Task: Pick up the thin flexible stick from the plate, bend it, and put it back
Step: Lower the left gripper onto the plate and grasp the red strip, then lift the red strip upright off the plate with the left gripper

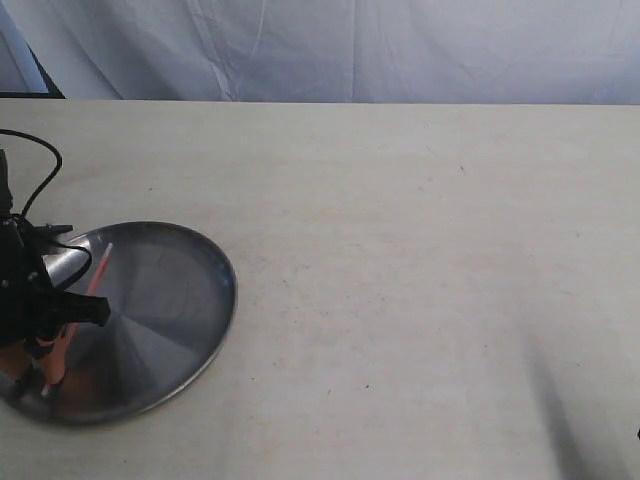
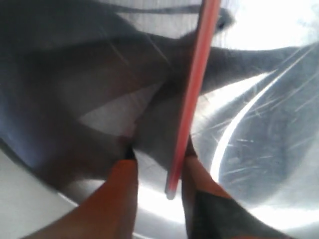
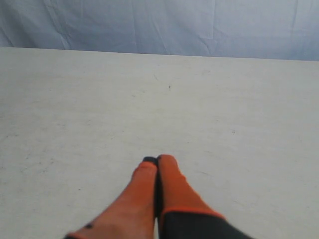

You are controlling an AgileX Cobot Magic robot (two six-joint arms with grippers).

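Note:
The plate [image 1: 170, 310], a shiny silver dish, sits near the table's front left corner. The thin flexible stick [image 1: 100, 268] is a red-orange strand slanting up over the plate's left part. My left gripper [image 1: 38, 365] is down at the plate's left side. In the left wrist view the stick [image 2: 192, 99] runs between the orange fingers of the left gripper [image 2: 158, 153], against one finger, with a clear gap to the other, so the jaws are open over the plate [image 2: 259, 149]. My right gripper [image 3: 157, 160] is shut and empty above bare table.
The pale tabletop [image 1: 420, 260] stretches right of the plate. A wrinkled bluish cloth backdrop [image 1: 350, 50] hangs behind the far edge. A black cable [image 1: 45, 160] loops from the left arm. A soft shadow [image 1: 570, 420] falls at the front right.

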